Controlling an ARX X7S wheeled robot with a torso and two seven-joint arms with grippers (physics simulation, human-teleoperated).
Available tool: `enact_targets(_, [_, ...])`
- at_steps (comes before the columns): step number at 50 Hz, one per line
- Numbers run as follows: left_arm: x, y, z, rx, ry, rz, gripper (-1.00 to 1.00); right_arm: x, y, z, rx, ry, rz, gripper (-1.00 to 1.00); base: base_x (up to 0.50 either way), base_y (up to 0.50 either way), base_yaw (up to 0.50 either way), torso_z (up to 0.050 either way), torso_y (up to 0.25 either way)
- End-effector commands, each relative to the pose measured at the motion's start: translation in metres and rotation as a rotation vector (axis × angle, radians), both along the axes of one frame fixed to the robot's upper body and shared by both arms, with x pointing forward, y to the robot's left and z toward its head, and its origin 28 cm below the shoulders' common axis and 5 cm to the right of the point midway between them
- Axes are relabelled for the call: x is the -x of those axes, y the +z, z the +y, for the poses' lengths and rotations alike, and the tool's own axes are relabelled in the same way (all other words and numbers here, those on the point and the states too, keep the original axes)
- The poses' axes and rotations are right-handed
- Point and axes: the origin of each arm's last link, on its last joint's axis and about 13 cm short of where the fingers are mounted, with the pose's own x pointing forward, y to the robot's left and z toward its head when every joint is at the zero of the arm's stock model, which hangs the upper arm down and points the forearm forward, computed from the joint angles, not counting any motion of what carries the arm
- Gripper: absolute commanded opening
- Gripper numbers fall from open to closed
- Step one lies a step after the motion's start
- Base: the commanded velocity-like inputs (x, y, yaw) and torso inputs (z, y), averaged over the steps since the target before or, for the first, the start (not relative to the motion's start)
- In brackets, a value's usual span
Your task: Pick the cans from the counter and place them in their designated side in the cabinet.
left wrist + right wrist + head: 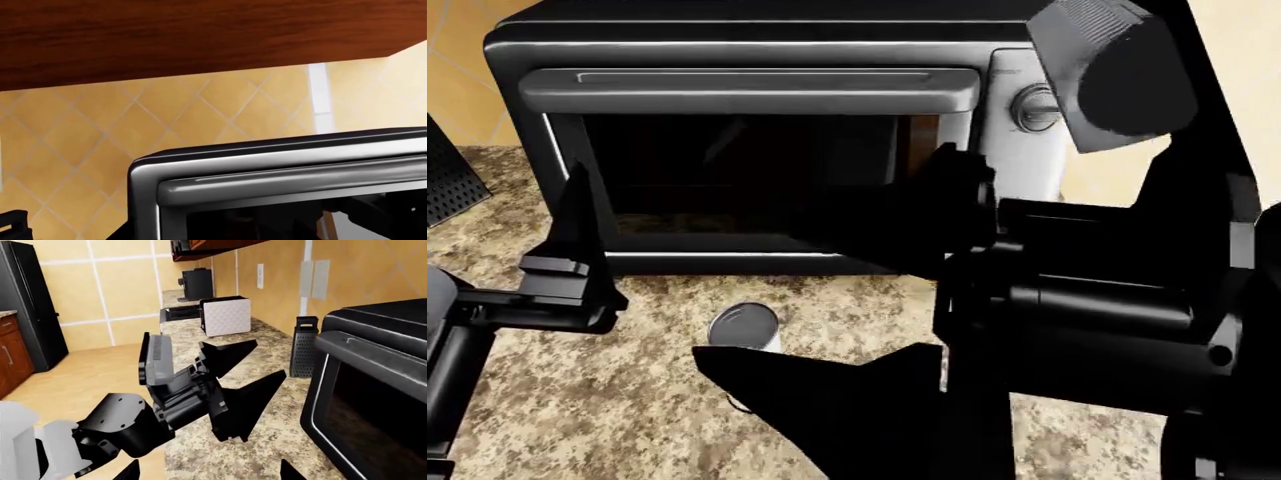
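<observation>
One slim can (pixel 745 325) with a grey metal top stands upright on the speckled counter (pixel 587 400), in front of the toaster oven. My right gripper (pixel 747 290) reaches in from the right, and its two black fingers spread apart above and below the can in the head view. In its own view the right gripper (pixel 210 470) is open with only counter between the tips. The can is hidden there. My left gripper (pixel 271 357) hovers open and empty over the counter, one finger (pixel 574 240) pointing up left of the can. A dark wooden cabinet underside (pixel 200 35) hangs overhead.
A black and silver toaster oven (pixel 761 90) fills the back of the counter. A metal grater (pixel 305 347) stands beside it, then a white appliance (pixel 225 316) and a dark coffee machine (pixel 198 284). A black fridge (pixel 30 305) stands across the floor.
</observation>
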Motion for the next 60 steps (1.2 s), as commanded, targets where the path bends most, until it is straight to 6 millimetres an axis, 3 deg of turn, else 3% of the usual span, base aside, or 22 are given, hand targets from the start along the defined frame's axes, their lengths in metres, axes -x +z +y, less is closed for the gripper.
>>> enact_targets(1, [0.000, -0.001, 0.000, 0.001, 0.000, 0.003, 1.00, -0.025, -0.002, 0.004, 0.037, -0.072, -0.001, 1.00, 0.00, 0.00, 0.00, 0.000, 0.000])
enact_targets(8, [-0.002, -0.003, 0.000, 0.000, -0.002, 0.006, 1.00, -0.050, -0.005, 0.008, 0.081, -0.144, -0.007, 1.00, 0.00, 0.00, 0.00, 0.000, 0.000])
enact_targets(21, [-0.003, -0.004, 0.001, 0.000, 0.000, 0.007, 1.00, -0.068, -0.006, 0.016, 0.198, -0.161, -0.009, 1.00, 0.00, 0.00, 0.00, 0.000, 0.000])
enact_targets(46, [-0.007, -0.006, 0.001, 0.004, -0.001, 0.012, 1.00, -0.077, -0.013, 0.036, 0.334, -0.077, 0.045, 1.00, 0.00, 0.00, 0.00, 0.000, 0.000])
enact_targets(60, [-0.006, -0.006, 0.000, -0.001, -0.001, 0.014, 1.00, -0.083, -0.030, 0.037, 0.260, -0.068, 0.012, 1.00, 0.00, 0.00, 0.00, 0.000, 0.000])
